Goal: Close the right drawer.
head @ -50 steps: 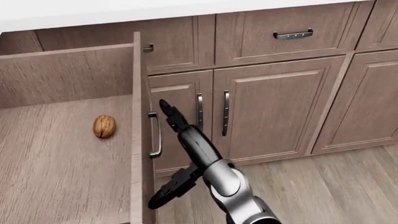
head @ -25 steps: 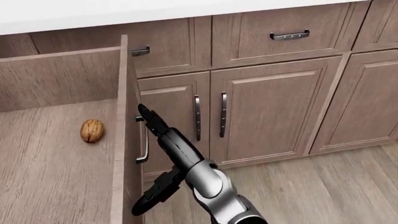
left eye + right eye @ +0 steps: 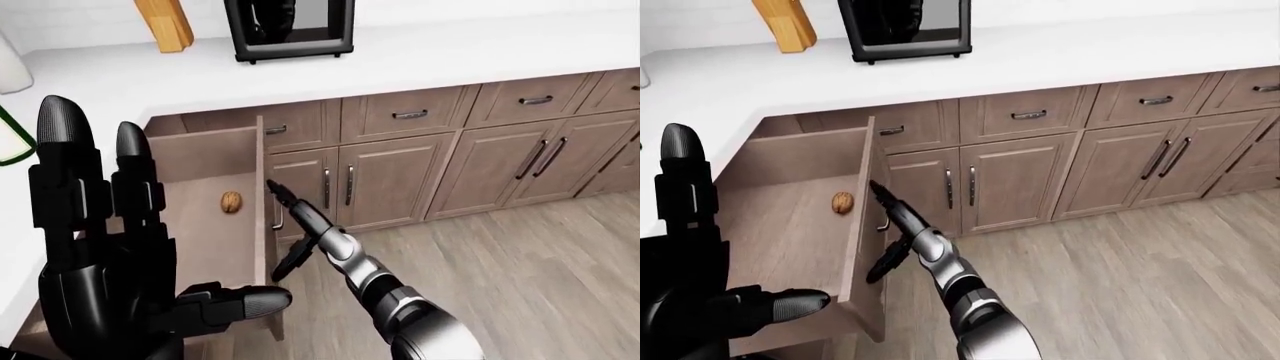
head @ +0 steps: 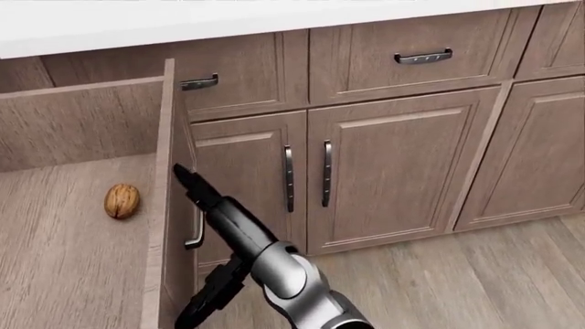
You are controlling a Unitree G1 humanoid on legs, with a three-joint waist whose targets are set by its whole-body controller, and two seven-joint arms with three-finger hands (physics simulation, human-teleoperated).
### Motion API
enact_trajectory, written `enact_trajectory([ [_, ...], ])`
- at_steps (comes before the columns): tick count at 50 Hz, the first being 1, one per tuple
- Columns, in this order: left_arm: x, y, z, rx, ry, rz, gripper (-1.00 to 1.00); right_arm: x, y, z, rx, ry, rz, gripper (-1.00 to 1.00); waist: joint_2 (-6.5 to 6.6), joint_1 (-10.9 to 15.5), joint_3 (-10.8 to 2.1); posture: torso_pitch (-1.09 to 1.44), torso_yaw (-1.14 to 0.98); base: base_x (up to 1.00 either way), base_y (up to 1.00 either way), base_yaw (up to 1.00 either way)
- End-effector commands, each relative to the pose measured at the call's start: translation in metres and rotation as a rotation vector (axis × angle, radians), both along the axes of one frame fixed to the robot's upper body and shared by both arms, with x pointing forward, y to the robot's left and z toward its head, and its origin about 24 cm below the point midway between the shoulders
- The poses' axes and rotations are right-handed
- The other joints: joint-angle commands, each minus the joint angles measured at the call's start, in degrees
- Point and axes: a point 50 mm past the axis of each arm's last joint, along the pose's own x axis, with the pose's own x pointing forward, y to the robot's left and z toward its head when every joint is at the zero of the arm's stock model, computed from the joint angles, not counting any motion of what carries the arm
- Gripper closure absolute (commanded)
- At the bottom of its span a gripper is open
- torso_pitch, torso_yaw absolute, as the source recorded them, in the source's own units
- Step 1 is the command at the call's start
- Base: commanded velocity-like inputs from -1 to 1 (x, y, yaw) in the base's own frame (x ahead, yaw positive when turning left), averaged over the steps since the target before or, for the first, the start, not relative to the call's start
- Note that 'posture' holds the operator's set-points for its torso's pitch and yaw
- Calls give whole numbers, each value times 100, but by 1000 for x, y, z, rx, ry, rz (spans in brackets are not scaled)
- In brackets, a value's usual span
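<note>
Head view: I am resting my right hand (image 4: pixel 187 184), fingers spread, against the open drawer (image 4: pixel 167 226) front by its handle (image 4: pixel 195 233), a walnut (image 4: pixel 121 200) inside. Left hand (image 3: pixel 110 262) is held up, open. A glancing push risks slipping off the handle.

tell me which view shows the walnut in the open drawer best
The head view: the walnut is largest there, lying unobstructed on the drawer floor. The left-eye and right-eye views show it too, only smaller, with the left hand looming nearby.
</note>
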Motion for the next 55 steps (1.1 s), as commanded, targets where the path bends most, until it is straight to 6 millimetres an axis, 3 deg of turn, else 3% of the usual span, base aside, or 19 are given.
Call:
enact_trajectory([
  [1,-6,-1,8,5,-61,-3,-100,1,16,22,45,-81,70,-100,36,30,-102,0,0,0,0,0],
  [24,-6,0,8,2,-61,-2,-100,-3,26,25,41,-74,163,-100,63,-5,-88,0,0,0,0,0],
  [34,-6,1,8,2,-61,-1,-100,-1,30,32,88,15,252,-100,78,-42,-91,0,0,0,0,0],
  [55,-6,2,8,-2,-59,3,-100,-7,34,22,26,58,288,-100,93,-40,-115,0,0,0,0,0],
])
